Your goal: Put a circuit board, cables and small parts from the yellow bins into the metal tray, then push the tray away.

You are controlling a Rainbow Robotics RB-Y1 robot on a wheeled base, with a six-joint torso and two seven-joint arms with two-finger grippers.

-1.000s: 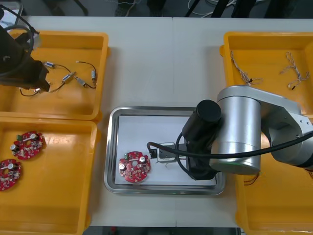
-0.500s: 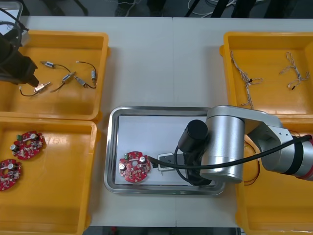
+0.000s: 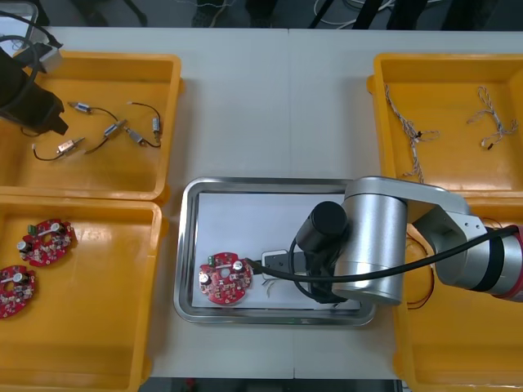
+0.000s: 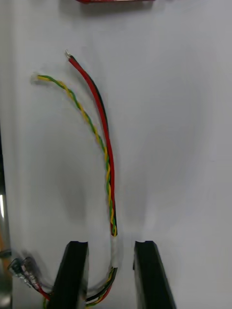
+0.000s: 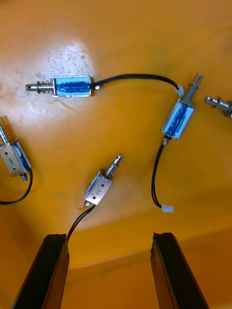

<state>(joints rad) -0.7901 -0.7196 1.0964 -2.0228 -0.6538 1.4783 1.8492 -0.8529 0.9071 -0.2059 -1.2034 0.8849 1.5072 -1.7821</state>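
Observation:
My right gripper (image 3: pixel 274 264) is low inside the metal tray (image 3: pixel 189 245), beside the round red circuit board (image 3: pixel 225 279). In the right wrist view its fingers (image 4: pixel 72 273) stand open on either side of a red and yellow cable (image 4: pixel 107 164), which lies loose on the tray's white floor with a gap at each side. The cable's far ends reach toward the board's edge (image 4: pixel 116 1). My left gripper (image 3: pixel 49 118) hovers open over the far left yellow bin (image 3: pixel 163 122). Several small metal parts (image 5: pixel 100 187) with black leads lie beyond its fingers (image 5: pixel 43 270).
Two more red circuit boards (image 3: pixel 47 242) lie in the near left bin (image 3: pixel 98 327). Twisted cables (image 3: pixel 404 122) lie in the far right bin (image 3: pixel 441 90). My right arm's silver body covers the tray's right part and the edge of the near right bin (image 3: pixel 458 351).
My right gripper sank into the tray and opened, letting the cable go onto the tray floor. My left gripper drew back a little toward the far left corner of its bin.

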